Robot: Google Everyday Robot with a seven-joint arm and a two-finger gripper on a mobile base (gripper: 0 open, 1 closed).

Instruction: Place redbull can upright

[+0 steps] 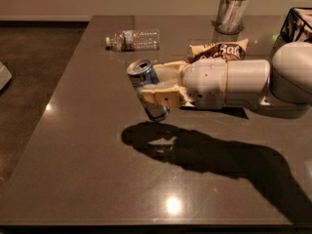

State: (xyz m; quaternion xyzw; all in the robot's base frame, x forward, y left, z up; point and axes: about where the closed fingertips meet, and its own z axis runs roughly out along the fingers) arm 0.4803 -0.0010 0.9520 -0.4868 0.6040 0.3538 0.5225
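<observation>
The redbull can (146,84) is a slim blue and silver can with its silver top and pull tab facing up-left. It is tilted and held in the air above the dark table (87,179). My gripper (157,86) reaches in from the right and is shut on the can, its cream fingers (163,97) clamping the can's middle. The can's shadow falls on the table below it.
A clear plastic water bottle (132,39) lies on its side at the back left. A brown chip bag (219,50) lies behind my arm. A grey cup (229,12) stands at the back. A black wire basket (297,24) is at the far right. The table's left edge runs diagonally.
</observation>
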